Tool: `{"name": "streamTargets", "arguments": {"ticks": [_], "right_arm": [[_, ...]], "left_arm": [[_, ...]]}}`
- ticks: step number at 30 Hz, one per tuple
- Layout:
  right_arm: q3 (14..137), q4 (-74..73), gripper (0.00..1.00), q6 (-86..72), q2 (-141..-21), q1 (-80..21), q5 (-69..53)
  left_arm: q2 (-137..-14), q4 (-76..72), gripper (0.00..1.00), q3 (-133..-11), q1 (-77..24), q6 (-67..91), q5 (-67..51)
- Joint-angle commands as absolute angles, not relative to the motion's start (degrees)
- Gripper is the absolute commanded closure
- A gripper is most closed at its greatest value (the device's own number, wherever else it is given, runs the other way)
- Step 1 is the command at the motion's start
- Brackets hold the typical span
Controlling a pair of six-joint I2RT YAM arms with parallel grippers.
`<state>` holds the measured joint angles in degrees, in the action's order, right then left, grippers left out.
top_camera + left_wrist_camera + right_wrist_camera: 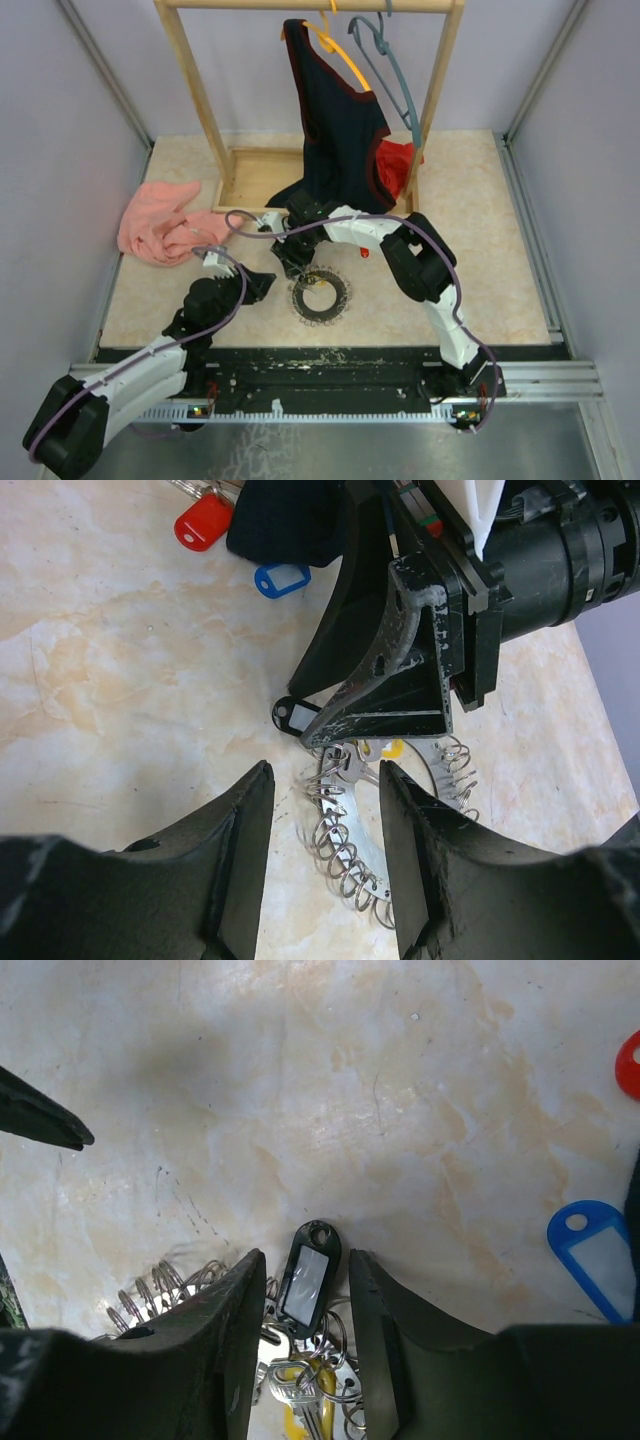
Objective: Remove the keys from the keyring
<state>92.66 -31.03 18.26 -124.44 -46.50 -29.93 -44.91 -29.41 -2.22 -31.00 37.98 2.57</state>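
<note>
My right claw [305,1256], spread open, straddles the black plastic key tag [307,1285]; my left claw [323,772] gapes beside the dark beaded metal keyring [362,852], which could lift unpinned.

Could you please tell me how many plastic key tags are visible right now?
4. Red tag and blue tag lie loose on the table; black tag sits between the right gripper's fingers; yellow tag is at the keyring. Others may be hidden.
</note>
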Motion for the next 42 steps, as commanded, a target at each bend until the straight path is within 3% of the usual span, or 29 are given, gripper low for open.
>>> {"name": "streamTargets", "arguments": {"ticks": [1, 9, 19, 37, 42], "right_arm": [[94.70, -30.77, 0.62, 17.26, -125.86, -46.93, -26.54], [94.06, -31.10, 0.71, 18.17, -124.37, -47.06, -23.33], [92.95, -31.37, 1.00, 16.72, -121.94, -47.33, -25.28], [86.58, -27.25, 1.00, 17.42, -112.67, -47.11, -32.09], [87.15, -28.35, 0.97, 17.51, -114.05, -47.03, -28.10]], "left_arm": [[-43.52, -28.62, 0.48, -1.41, -30.68, 38.58, 2.48], [-42.38, -28.00, 0.48, -1.06, -30.67, 38.85, 2.11], [-41.08, -27.16, 0.49, -0.71, -30.68, 39.06, 1.79], [-41.69, -30.41, 0.47, 0.95, -30.72, 39.46, -2.17], [-41.87, -31.11, 0.47, 1.37, -30.69, 39.49, -2.52]]}}
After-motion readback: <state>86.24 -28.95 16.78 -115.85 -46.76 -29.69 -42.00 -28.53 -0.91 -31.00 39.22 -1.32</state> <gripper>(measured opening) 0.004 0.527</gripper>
